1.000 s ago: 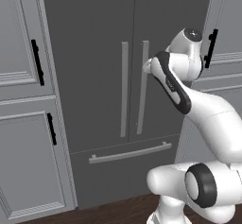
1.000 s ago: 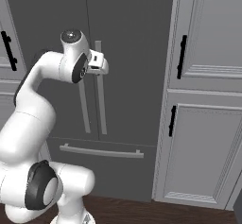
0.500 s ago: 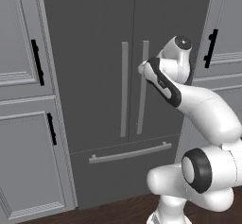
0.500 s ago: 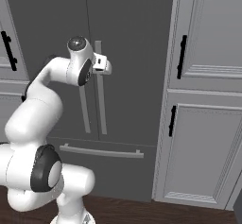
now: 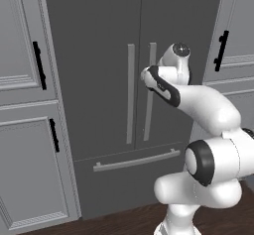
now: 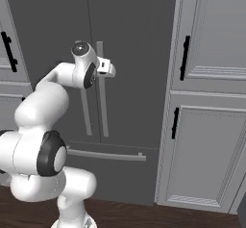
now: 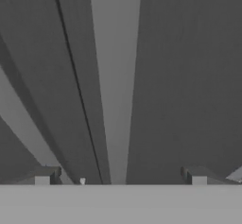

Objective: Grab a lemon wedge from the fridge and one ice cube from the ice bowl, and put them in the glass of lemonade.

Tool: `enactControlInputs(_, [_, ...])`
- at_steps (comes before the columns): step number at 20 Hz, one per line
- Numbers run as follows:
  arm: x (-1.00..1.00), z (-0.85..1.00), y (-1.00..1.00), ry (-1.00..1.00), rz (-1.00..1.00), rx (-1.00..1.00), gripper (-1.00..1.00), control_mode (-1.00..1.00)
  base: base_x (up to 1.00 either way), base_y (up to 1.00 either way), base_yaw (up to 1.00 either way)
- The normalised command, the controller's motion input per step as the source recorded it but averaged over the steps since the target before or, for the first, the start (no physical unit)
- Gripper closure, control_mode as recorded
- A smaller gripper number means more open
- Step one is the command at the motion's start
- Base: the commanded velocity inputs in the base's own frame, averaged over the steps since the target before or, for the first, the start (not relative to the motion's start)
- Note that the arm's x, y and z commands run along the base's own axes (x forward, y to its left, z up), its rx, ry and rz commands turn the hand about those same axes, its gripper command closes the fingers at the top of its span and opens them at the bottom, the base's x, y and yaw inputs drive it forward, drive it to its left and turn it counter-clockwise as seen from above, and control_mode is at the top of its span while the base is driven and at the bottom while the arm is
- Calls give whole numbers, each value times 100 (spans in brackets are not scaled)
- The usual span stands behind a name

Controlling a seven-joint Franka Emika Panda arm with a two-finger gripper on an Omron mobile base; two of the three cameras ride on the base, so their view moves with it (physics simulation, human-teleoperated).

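- Far left in the left base view, two paneled grey cabinet doors (image 5: 25, 105) stacked one over the other, each carrying one short black handle (image 5: 38, 65), matte and flat-looking.
- Next over, the fridge (image 5: 99, 40): tall, dark grey, smooth-faced, two upper doors shut with a thin seam between them, one drawer below.
- Count the fridge handles: two long upright grey bars, the left bar (image 5: 130, 92) and the right bar (image 5: 150, 90), plus one horizontal drawer bar (image 5: 136, 160), all slim and flat.
- The gripper (image 7: 120, 178) is right up at the right bar; in the hand view that pale bar runs up the middle, between two small pale grey fingertips (image 7: 45, 176) set wide apart, fully spread, nothing held.
- Whether a finger touches the bar, I can't tell.
- White glossy arm with dark joints curls up from the lower right.
- Right of the fridge in the right base view, two more paneled cabinet doors (image 6: 211, 140), two black handles (image 6: 184, 57).
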Motion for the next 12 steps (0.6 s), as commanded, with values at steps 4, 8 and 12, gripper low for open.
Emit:
enactControlInputs(4, [33,-28,0,0,-1,0,-100,-100,0,0,0])
enactControlInputs(8, [21,-6,0,0,0,0,-100,-100,0,0,0])
enactControlInputs(12, [15,24,0,0,0,0,-100,-100,0,0,0])
